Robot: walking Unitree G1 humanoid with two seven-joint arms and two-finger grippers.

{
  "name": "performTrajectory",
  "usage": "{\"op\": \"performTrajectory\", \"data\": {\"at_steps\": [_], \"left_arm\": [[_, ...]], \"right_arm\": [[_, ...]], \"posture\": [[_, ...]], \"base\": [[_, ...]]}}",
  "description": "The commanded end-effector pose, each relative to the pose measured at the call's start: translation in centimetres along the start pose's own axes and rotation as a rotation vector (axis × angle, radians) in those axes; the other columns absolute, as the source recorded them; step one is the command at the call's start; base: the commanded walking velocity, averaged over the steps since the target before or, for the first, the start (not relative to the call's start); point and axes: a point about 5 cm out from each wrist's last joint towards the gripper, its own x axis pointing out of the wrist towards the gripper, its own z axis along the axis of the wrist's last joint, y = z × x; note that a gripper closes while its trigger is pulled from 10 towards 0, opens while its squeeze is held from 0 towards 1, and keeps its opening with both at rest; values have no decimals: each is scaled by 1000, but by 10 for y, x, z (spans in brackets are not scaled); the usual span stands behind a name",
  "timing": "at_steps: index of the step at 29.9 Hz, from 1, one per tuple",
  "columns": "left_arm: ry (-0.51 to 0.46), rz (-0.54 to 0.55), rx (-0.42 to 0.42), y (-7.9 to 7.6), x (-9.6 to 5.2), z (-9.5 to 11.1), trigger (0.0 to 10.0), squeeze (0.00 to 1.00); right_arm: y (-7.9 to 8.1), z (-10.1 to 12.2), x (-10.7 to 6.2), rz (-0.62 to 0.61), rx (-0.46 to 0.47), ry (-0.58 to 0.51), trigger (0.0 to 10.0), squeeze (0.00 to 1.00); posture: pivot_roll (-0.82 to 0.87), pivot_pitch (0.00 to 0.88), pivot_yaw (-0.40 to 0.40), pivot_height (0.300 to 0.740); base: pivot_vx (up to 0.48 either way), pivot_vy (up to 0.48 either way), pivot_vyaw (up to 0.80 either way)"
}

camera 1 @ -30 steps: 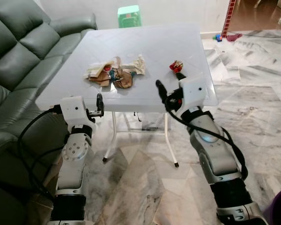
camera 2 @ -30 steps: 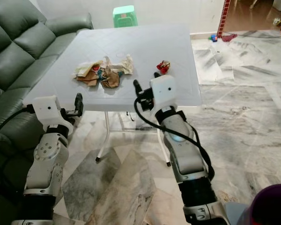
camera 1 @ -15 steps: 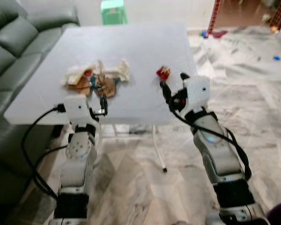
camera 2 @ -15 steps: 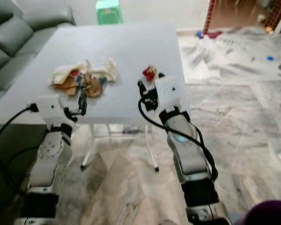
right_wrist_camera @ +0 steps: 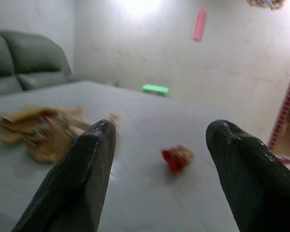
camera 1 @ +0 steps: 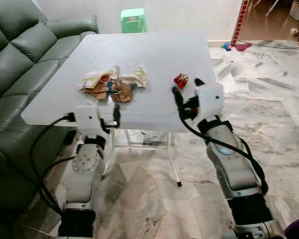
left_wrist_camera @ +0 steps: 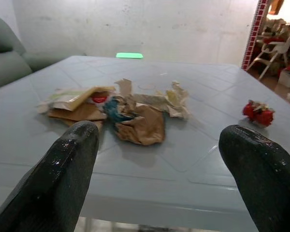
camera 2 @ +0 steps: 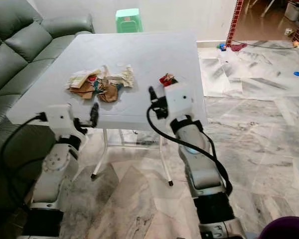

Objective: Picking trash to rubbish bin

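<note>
Marble floor [camera 1: 149, 199] lies under you, grey and veined, with the white folding table [camera 1: 154, 55] standing on it straight ahead. Nearest you, both arms are raised at the table's front edge. Your left gripper [camera 1: 115, 115] sits at that edge, its two black fingers [left_wrist_camera: 63, 179] spread wide with nothing between them; through the gap you see the pile of crumpled paper trash [left_wrist_camera: 121, 108] lying on the tabletop ahead of it. Your right gripper [camera 1: 185, 93] reaches over the table's right part, its fingers [right_wrist_camera: 77, 179] also wide apart and empty, with the small red wrapper [right_wrist_camera: 177, 157] lying on the table between them and a little beyond, not touched. On the table, the paper pile [camera 1: 112, 82] of brown and cream scraps sits left of centre, and the red wrapper [camera 1: 180, 79] lies well apart to its right, just beside your right gripper. To your left stands the dark green sofa [camera 1: 20, 64], close against the table's side. Beyond the far edge you see a green stool [camera 1: 132, 17] by the wall, and some small items [camera 1: 235, 46] lie on the floor far right
</note>
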Motion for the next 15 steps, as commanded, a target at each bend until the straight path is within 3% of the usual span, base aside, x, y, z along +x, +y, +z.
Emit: {"op": "performTrajectory", "data": {"at_steps": [1,15], "left_arm": [[-11,2,-6,5,0,4,10000,0],[-14,-2,8,6,3,6,10000,0]], "right_arm": [[0,4,0,0,-2,-16,10000,0],[8,6,3,29,4,-30,10000,0]], "posture": [[-46,56,53,740],[-46,46,55,740]], "base": [[0,0,0],[386,0,0]]}}
